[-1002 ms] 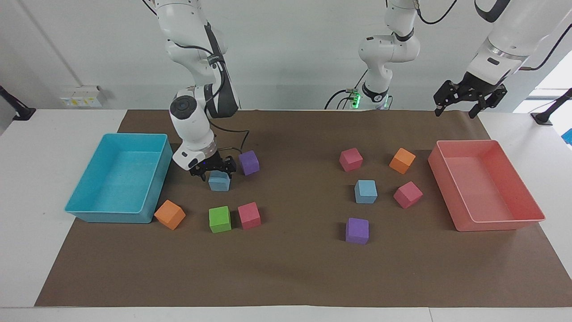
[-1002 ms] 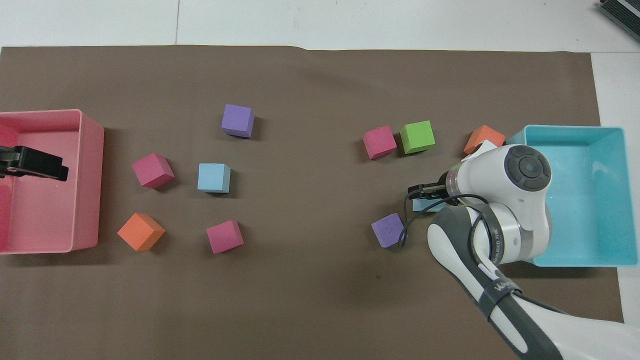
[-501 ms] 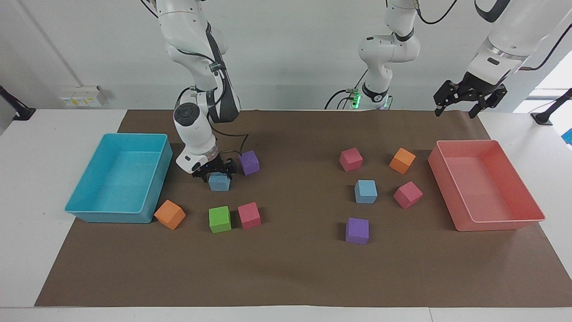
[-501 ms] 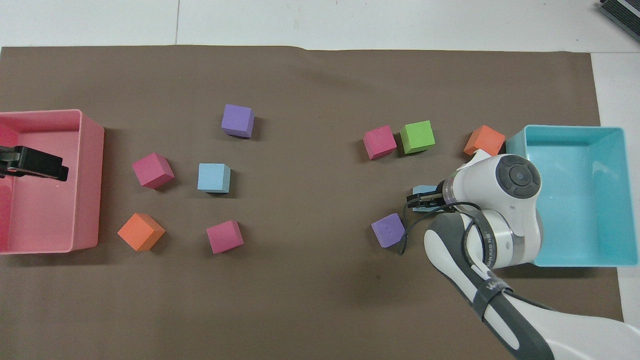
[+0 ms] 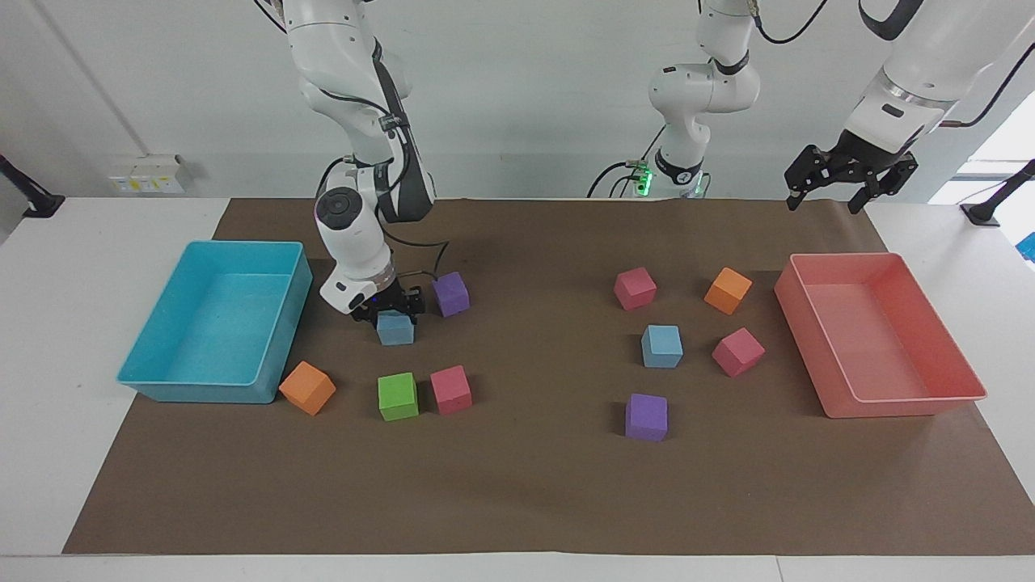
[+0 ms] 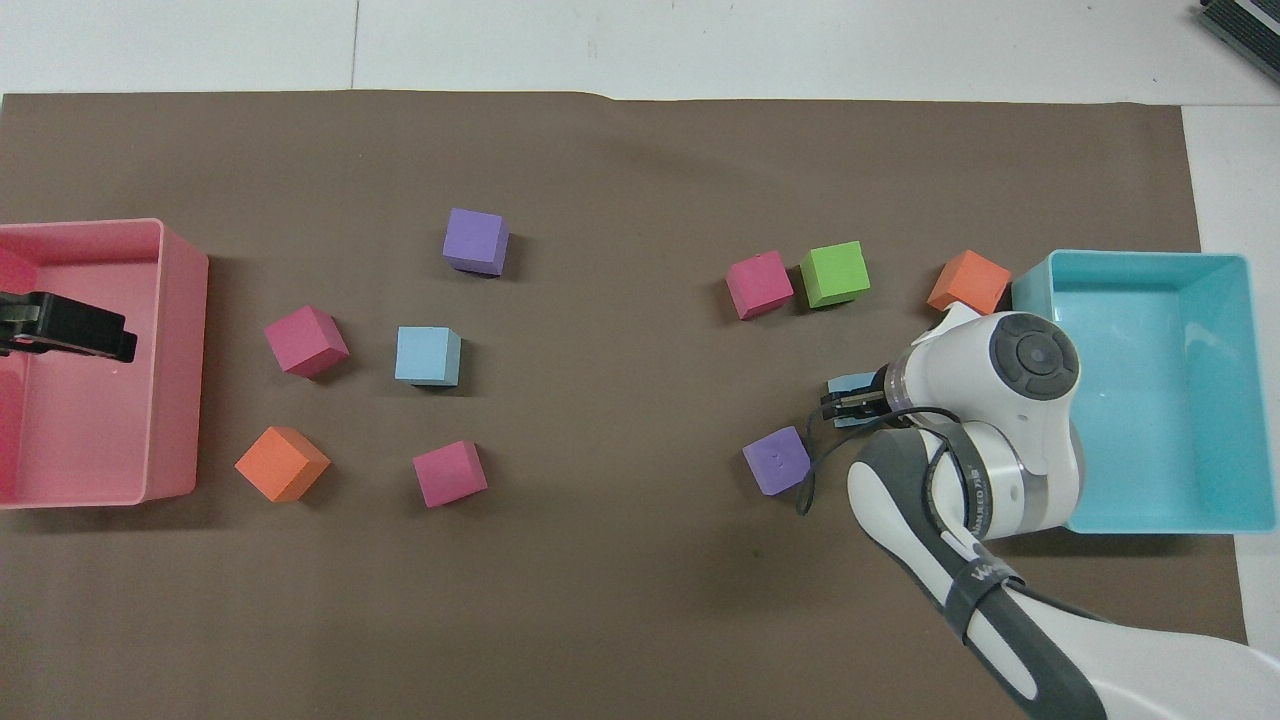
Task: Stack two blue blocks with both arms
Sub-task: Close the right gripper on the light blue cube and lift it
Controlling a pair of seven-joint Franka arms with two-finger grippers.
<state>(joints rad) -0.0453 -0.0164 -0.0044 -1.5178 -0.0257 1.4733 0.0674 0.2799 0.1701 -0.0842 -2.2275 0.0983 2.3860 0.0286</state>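
One blue block (image 5: 395,327) rests on the brown mat toward the right arm's end, beside a purple cube. My right gripper (image 5: 394,311) is down over it, its fingers starting to close on two sides of the block. From overhead only a sliver of this block (image 6: 842,383) shows under the right gripper (image 6: 845,400). The second blue block (image 5: 662,346) (image 6: 428,355) sits untouched among other cubes toward the left arm's end. My left gripper (image 5: 823,194) waits open and empty in the air above the pink tray's end nearest the robots, and overhead the left gripper (image 6: 100,340) shows over that tray.
A purple cube (image 5: 450,293) lies close beside the right gripper. Green (image 5: 398,396), pink (image 5: 450,389) and orange (image 5: 307,387) cubes lie farther out. A turquoise tray (image 5: 154,380) and a pink tray (image 5: 897,404) stand at the ends. Pink, orange and purple cubes surround the second blue block.
My right gripper has sunk lower around the blue block and its fingers have started to draw in toward the block's sides. The left arm has not moved.
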